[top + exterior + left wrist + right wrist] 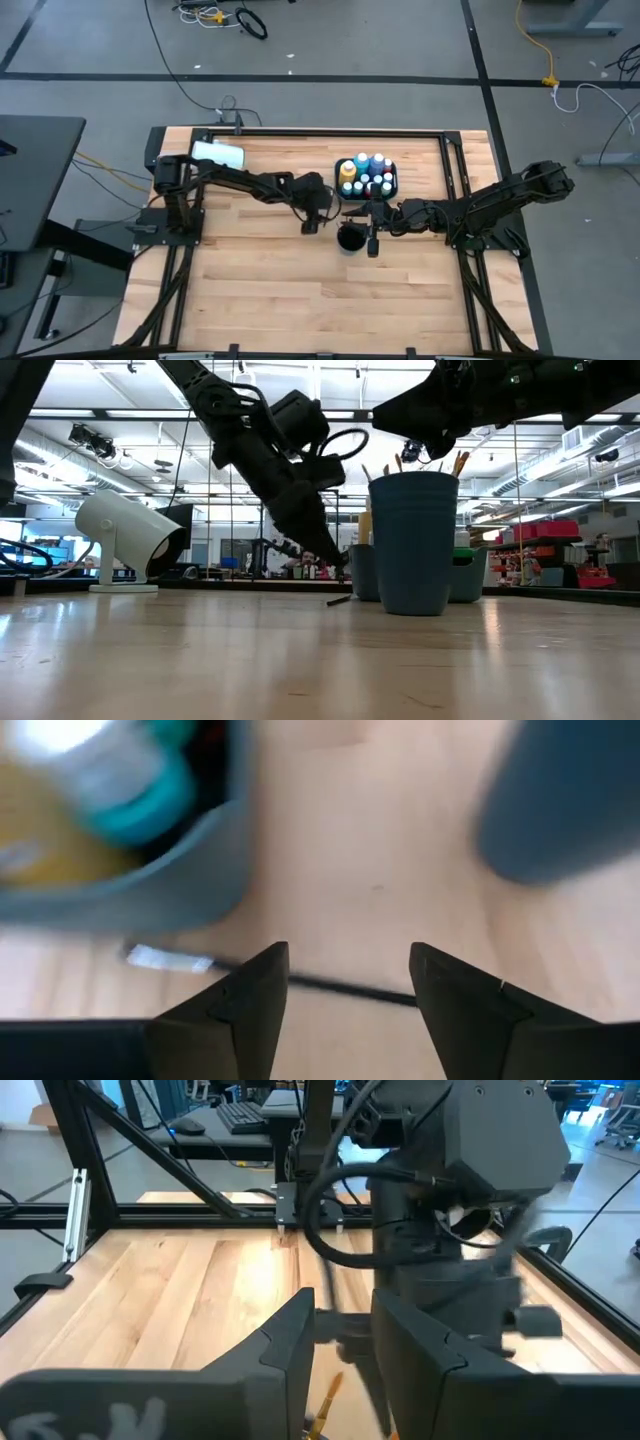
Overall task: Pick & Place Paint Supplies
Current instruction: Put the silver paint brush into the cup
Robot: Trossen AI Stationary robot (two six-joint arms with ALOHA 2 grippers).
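A thin dark-handled brush [300,982] with a silver ferrule lies flat on the wood between the tray and the cup. My left gripper [348,955] [312,226] hangs open just above it, its fingers spaced along the handle, touching nothing. A tall blue cup [413,540] [350,238] stands upright with several brush ends [460,462] sticking out of it. My right gripper [343,1300] [425,452] hovers over the cup's mouth with a small gap between its fingers. An orange brush handle [326,1402] shows below that gap. Paint bottles [364,174] stand in a dark tray [396,180].
A white device on a stand [128,532] [219,154] sits near the table's far left corner. The tray [190,870] stands close beside the brush, on its far side. A black frame runs along the table edges [300,131]. Bare wood lies toward the near edge.
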